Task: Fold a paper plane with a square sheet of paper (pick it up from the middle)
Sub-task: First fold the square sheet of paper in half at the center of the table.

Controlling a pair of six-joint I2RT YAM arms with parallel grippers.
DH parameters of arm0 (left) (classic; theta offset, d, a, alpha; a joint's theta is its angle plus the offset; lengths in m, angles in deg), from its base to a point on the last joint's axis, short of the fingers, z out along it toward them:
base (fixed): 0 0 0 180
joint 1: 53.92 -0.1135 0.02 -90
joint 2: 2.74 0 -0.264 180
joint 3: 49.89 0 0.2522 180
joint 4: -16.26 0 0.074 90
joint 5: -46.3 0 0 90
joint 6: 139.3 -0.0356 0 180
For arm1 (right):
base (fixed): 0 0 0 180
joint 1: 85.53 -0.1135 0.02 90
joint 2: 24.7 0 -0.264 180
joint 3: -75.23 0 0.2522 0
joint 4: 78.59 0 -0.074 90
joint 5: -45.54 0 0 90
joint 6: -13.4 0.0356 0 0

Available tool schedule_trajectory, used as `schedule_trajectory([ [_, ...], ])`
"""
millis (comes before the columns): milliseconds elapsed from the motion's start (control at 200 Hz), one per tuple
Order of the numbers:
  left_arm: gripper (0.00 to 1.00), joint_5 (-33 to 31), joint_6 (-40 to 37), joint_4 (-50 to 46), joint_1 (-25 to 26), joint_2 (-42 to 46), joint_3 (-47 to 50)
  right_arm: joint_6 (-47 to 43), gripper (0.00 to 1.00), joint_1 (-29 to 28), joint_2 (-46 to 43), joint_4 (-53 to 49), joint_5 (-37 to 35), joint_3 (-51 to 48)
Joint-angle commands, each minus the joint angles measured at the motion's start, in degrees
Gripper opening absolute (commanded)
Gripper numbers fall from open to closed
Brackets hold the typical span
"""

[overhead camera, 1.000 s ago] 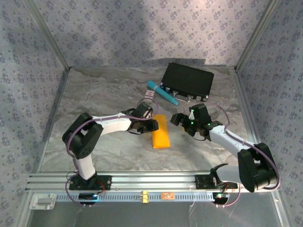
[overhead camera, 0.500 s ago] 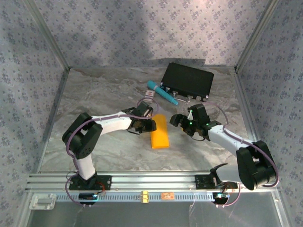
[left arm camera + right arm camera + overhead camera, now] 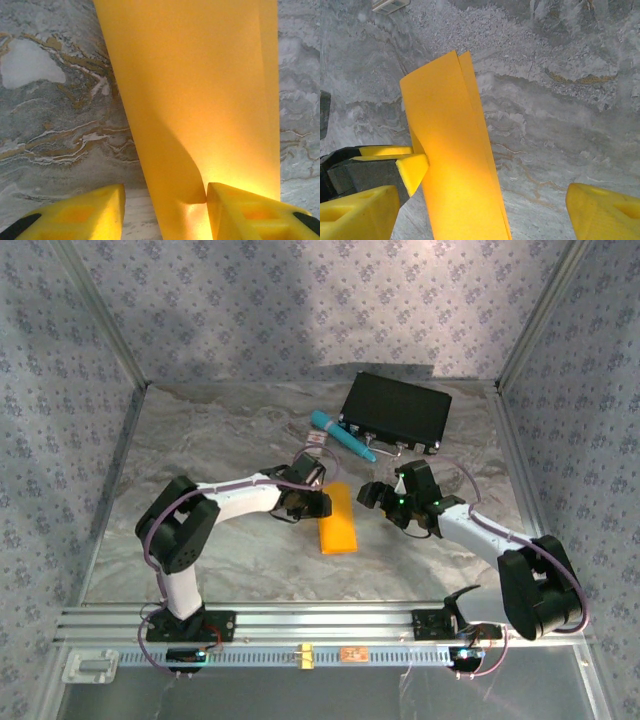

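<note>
The square sheet of paper (image 3: 338,522) lies on the marble table folded into a long narrow orange-yellow strip. My left gripper (image 3: 318,503) stands at its left edge, jaws partly apart. In the left wrist view the paper (image 3: 200,90) runs between the fingers of the gripper (image 3: 165,212). The right finger (image 3: 250,215) presses into a raised fold, and a gap of table shows beside the left finger (image 3: 75,215). My right gripper (image 3: 378,492) hovers just right of the strip, wide open. In the right wrist view the paper (image 3: 455,165) lies between its fingertips (image 3: 480,210), nearer the left one.
A black case (image 3: 395,412) sits at the back right, with a teal pen (image 3: 342,435) and a small white-and-red card (image 3: 316,443) in front of it. Patterned walls close three sides. An aluminium rail (image 3: 300,620) runs along the near edge.
The right gripper has barely moved. The left arm has shifted slightly, with its gripper staying at the paper's edge. The paper has not visibly moved.
</note>
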Motion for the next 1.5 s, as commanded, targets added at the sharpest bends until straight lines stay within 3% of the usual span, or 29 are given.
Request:
schedule_trajectory([
  [0,0.48,0.2,-1.0,-1.8,0.3,-1.3,-1.8,-0.1,0.89,-0.4,0.1,-0.5,-1.3,1.0],
  [335,0.49,-2.1,-4.8,-5.6,2.1,-4.0,-5.7,-0.4,0.9,-0.5,0.5,-1.1,-2.0,1.0],
  [570,0.48,-4.7,-2.6,-6.8,2.1,-4.2,-5.9,-0.4,0.9,-0.5,0.3,-1.2,-2.2,0.8],
  [959,0.43,-5.0,-4.2,-7.0,1.8,-3.8,-5.4,-0.6,0.91,-0.5,0.2,-1.4,-2.3,0.8],
  [1494,0.45,-4.0,-8.3,-7.9,1.1,-4.6,-5.9,-0.4,0.91,-0.7,0.2,-1.4,-2.6,0.8],
])
